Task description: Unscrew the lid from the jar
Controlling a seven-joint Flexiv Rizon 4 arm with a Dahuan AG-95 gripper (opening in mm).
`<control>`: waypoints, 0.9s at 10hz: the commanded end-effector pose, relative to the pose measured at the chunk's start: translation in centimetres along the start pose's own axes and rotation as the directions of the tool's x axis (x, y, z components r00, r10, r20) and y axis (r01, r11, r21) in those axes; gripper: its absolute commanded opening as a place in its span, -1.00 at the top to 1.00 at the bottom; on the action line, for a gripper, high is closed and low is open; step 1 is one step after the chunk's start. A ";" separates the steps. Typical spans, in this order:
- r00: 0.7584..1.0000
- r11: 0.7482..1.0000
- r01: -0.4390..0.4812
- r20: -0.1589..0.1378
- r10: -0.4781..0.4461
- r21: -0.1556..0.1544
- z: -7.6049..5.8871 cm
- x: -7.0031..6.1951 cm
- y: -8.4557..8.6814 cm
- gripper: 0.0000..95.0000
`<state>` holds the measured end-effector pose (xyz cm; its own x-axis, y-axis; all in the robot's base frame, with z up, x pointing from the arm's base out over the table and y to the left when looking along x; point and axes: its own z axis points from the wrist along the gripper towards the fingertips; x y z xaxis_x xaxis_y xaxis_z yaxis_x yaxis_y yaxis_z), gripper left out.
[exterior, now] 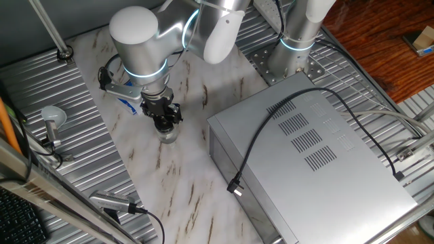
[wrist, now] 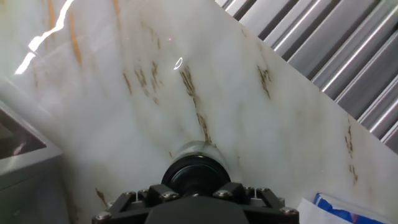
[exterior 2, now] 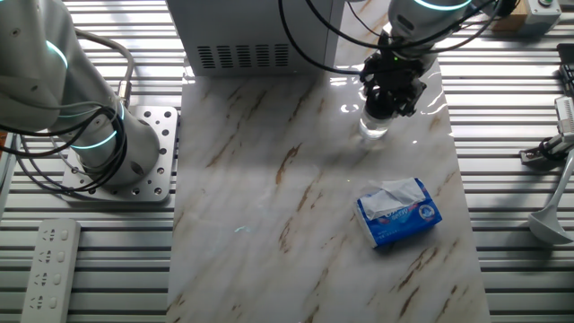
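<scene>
Gripping the black lid (wrist: 194, 176), the gripper (exterior: 165, 120) has its fingers closed around the cap from above. Clear jar (exterior 2: 374, 126) stands upright on the marble tabletop (exterior 2: 296, 215), just beside the grey metal box (exterior: 319, 156). Blue-and-white tissue packet (exterior 2: 398, 212) lies well apart, near the slab's edge.

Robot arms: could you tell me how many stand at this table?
2: one arm reaches over the jar; a second arm stands idle on its bolted base. Others may be out of frame.
</scene>
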<state>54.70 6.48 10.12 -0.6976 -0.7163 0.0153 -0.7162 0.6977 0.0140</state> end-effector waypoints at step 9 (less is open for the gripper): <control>0.999 0.999 -0.017 -0.038 0.015 -0.036 0.1 0.0 0.0 0.20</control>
<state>54.81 6.47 10.11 -0.7075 -0.7048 0.0515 -0.7033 0.7094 0.0462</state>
